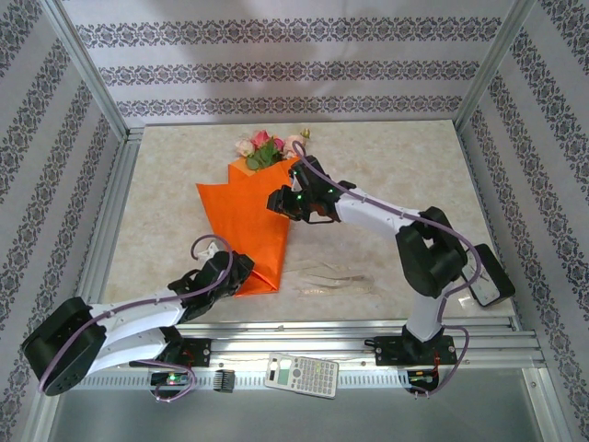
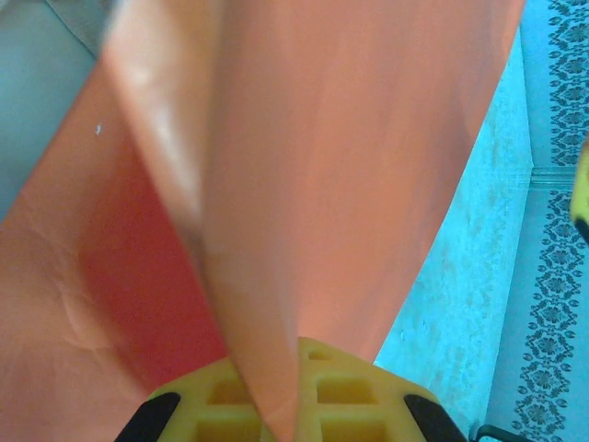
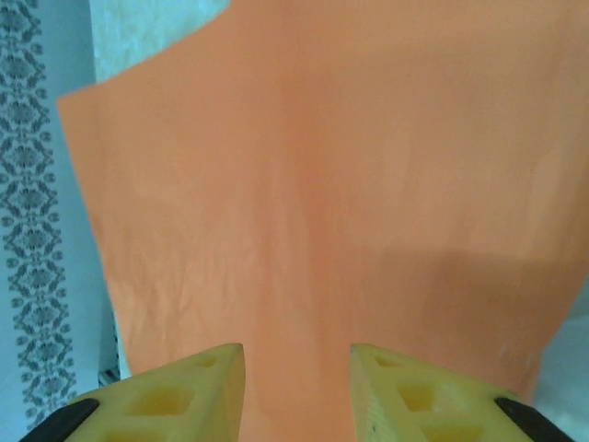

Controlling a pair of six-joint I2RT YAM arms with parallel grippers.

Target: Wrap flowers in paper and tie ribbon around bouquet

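Top view: paper point(image 1: 241, 216) lies on table point(image 1: 405, 157) approx. centre-left, folded into a rough cone. The wide end points to the far side, the narrow tip to the near edge. Flowers point(image 1: 264, 145) stick out at the wide far end, pink + cream heads w/ green leaves, resting on table just past the paper's edge.

Left tool point(image 1: 243, 270) is at the narrow near tip of the paper. In the left wrist view the yellow fingers point(image 2: 350, 396) are together, clamped on a raised fold of paper that runs up from btwn them.

Right tool point(image 1: 287, 199) sits at the paper's right edge, approx. mid-length, a bit nearer than the flowers. Right wrist view: jaws apart, clear gap btwn the yellow fingers point(image 3: 189, 391), flat paper beneath + ahead of them. Can't tell if the tips touch the sheet.

Ribbon point(image 1: 336, 276) lies loose on table, right of the paper tip, btwn the two arms, apart from both tools. It's pale + hard to pick out vs the table.

Calculator point(image 1: 302, 376) lies on the metal rail at the near edge, btwn the arm bases.
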